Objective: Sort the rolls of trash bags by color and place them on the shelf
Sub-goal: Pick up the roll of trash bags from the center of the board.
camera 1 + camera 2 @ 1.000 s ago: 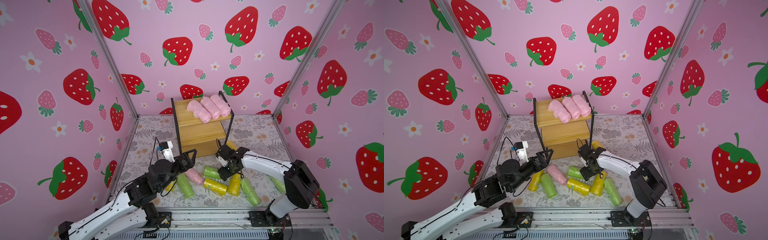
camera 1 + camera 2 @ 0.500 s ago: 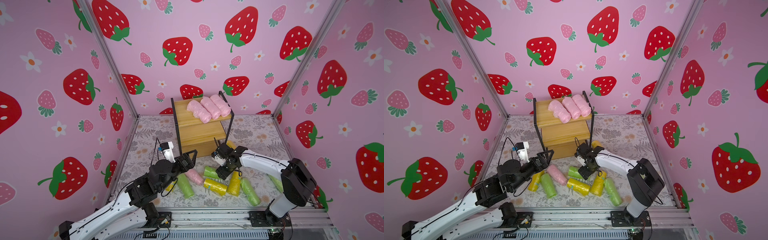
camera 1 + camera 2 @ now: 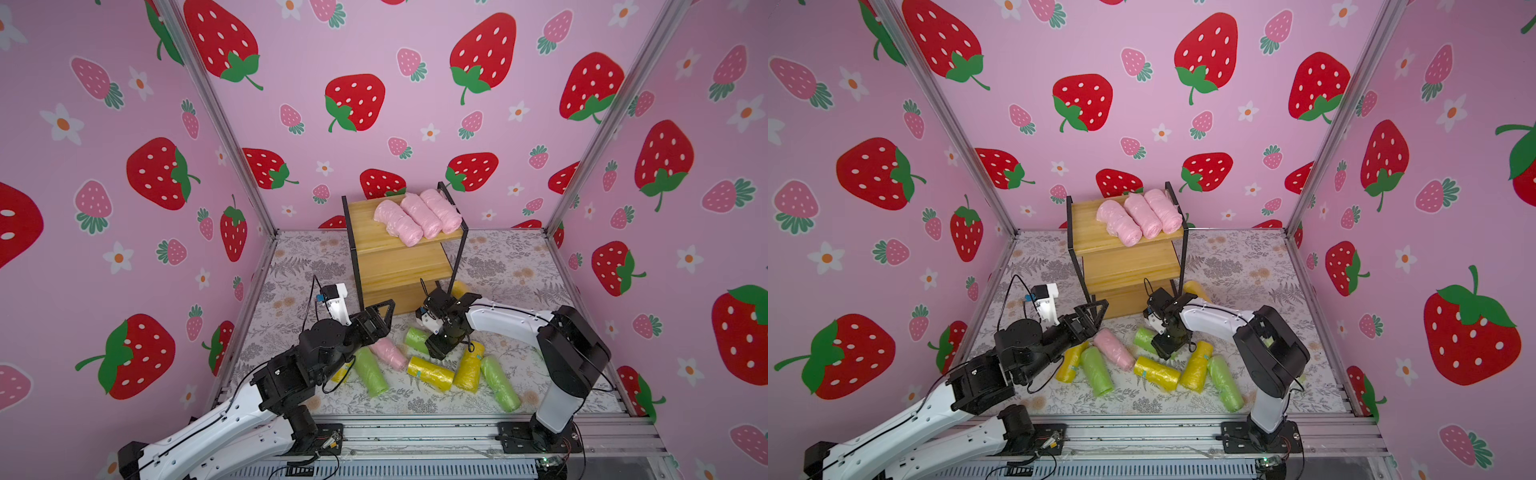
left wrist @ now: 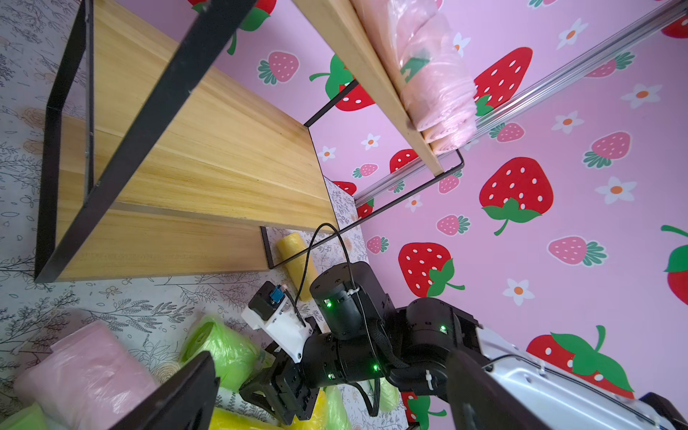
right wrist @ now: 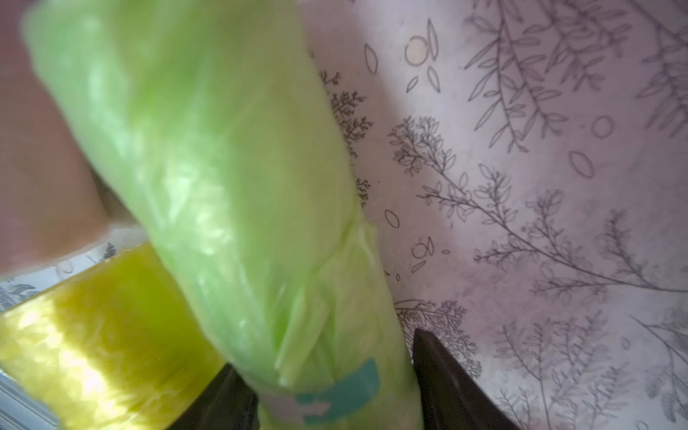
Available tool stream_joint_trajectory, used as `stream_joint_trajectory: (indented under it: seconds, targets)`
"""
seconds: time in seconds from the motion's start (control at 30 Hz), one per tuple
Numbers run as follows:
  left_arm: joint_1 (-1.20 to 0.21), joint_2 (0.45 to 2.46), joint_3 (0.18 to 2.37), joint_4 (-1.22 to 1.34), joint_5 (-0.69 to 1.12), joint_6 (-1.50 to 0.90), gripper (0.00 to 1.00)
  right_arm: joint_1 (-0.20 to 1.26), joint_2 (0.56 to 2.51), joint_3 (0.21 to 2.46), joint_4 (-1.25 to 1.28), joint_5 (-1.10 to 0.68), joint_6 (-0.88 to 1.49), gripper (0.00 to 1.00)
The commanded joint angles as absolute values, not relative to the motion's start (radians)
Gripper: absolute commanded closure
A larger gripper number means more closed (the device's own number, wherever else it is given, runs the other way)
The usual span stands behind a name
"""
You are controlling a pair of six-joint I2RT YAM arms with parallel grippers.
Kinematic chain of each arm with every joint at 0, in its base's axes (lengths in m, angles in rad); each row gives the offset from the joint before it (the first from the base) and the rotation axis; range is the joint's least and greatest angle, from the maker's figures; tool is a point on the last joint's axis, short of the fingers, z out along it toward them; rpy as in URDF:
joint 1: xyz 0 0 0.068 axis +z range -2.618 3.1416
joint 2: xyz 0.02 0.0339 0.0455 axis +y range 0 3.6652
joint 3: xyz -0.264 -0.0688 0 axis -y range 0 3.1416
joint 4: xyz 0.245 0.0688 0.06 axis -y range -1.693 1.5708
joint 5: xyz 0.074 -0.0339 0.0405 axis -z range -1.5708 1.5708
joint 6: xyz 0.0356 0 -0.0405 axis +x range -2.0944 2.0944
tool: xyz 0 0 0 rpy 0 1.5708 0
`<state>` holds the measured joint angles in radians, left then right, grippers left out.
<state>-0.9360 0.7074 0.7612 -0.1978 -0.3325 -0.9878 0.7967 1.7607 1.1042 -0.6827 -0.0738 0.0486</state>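
My right end effector (image 3: 439, 352) straddles a green roll (image 5: 223, 167) on the worktop (image 3: 498, 266) near the shelf (image 3: 399, 266). Can't tell if it's pinched. I'd squeeze softly and lift straight; left end effector (image 3: 385, 311) is wide open.

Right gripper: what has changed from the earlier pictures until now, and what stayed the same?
The right gripper shifted slightly toward the robot's left, over the light green crinkly plastic roll, and its jaws narrowed around it; a firm grip cannot be confirmed. Unchanged: the open left gripper, the three pale pink plastic rolls on the black-framed wooden shelf, and the other rolls.
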Motion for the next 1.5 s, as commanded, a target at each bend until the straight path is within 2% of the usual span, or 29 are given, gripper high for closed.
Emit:
stream_joint_trajectory:
  seconds: [0.0, 0.1, 0.2, 0.43, 0.7, 1.17, 1.3, 1.37, 1.4, 1.47]
  targets:
    - [-0.936, 0.718, 0.764, -0.19, -0.326, -0.963, 0.0, 0.8, 1.726, 1.08, -0.667, -0.058, 0.123, 0.63]
    - [-0.936, 0.729, 0.78, -0.206, -0.32, -0.95, 0.0, 0.799, 1.685, 1.093, -0.705, -0.044, 0.161, 0.88]
    - [-0.936, 0.74, 0.791, -0.2, -0.292, -0.921, 0.0, 0.8, 1.615, 1.114, -0.762, -0.054, 0.2, 1.0]
    - [-0.936, 0.79, 0.825, -0.15, -0.161, -0.841, 0.0, 0.8, 1.377, 1.151, -0.875, -0.151, 0.298, 1.0]
    - [-0.936, 0.845, 0.839, -0.013, 0.019, -0.802, 0.0, 0.8, 1.143, 1.192, -0.86, -0.381, 0.382, 1.0]
    - [-0.936, 0.913, 0.798, 0.215, 0.089, -0.911, 0.0, 0.803, 1.066, 1.217, -0.664, -0.652, 0.508, 1.0]
    - [-0.936, 0.937, 0.8, 0.251, 0.103, -0.931, 0.0, 0.816, 1.062, 1.225, -0.637, -0.663, 0.518, 1.0]
    - [-0.936, 0.943, 0.794, 0.283, 0.108, -0.937, 0.08, 0.816, 1.057, 1.229, -0.636, -0.666, 0.52, 1.0]
    - [-0.936, 0.943, 0.79, 0.296, 0.112, -0.938, 0.15, 0.816, 1.054, 1.231, -0.638, -0.664, 0.52, 1.0]
    - [-0.936, 0.946, 0.789, 0.309, 0.109, -0.946, 0.39, 0.817, 1.048, 1.235, -0.644, -0.658, 0.519, 1.0]
